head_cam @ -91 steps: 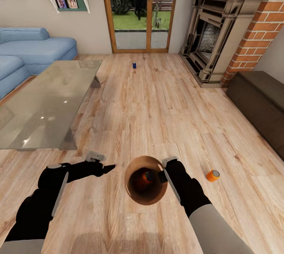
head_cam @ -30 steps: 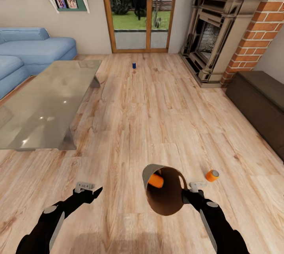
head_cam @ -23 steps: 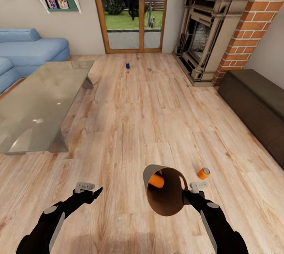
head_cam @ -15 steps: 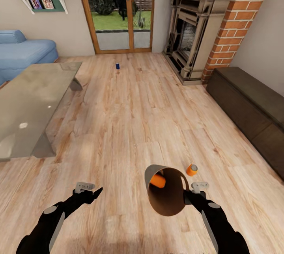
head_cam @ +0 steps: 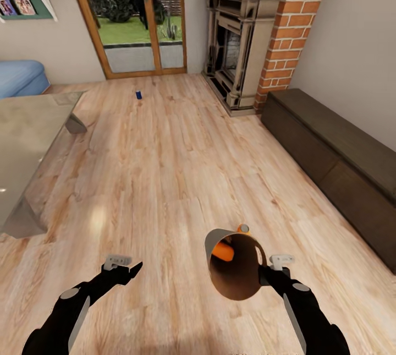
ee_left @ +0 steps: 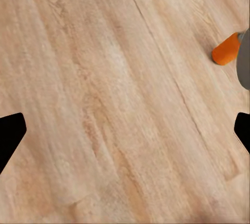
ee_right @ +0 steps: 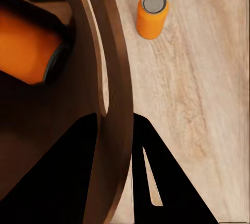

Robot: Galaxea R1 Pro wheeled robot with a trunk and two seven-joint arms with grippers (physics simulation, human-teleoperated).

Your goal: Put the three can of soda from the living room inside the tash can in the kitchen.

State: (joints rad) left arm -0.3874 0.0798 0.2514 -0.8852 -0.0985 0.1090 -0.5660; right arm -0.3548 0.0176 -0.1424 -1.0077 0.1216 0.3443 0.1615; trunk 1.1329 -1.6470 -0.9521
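Right wrist view: my right jaws (ee_right: 117, 125) pinch the tash can (ee_right: 112, 78) rim; an orange can (ee_right: 28, 47) rolls loose inside, another (ee_right: 151, 15) stands just beyond. Light, slippery; grip mid-body. Left jaws (ee_left: 125, 130) apart.

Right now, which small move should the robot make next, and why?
Probably keep turning right, arms still, to bring the open left gripper toward the orange can standing upright on the floor beyond the trash can. The right gripper holds the bin by its rim, and one orange can lies inside.
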